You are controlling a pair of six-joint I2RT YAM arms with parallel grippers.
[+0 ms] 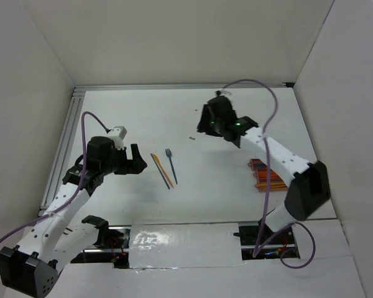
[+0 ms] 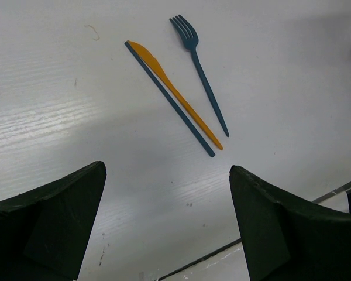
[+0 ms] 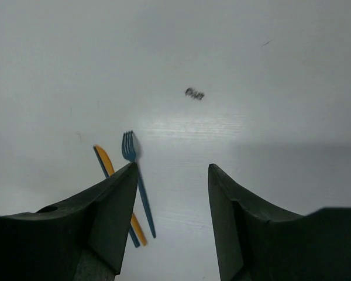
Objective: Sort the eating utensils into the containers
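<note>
White table (image 1: pixel 143 112), white walls on 3 sides.

L gripper (image 2: pixel 167 171): jaws wide apart, nothing betw. them, touching nothing, hovering over bare table at mid-left of top view. Just past its tips, center frame, 3 utensils lie diagonal: blue stick (image 2: pixel 170 99) w/ orange knife (image 2: pixel 187 107) touching alongside, blue fork (image 2: pixel 199 70) just beside, tines toward the back wall.

R gripper (image 3: pixel 172 170): jaws also apart, empty, up over table upper-center of top view. Small dark speck (image 3: pixel 194 93) ahead of it; fork shows at its left finger.

Tray (image 1: pixel 264 177) w/ orange pieces in it sits right of center, partly hidden by R arm, well apart from the 3 utensils. Open table betw. grippers; metal rail (image 1: pixel 65 143) runs along left edge.
</note>
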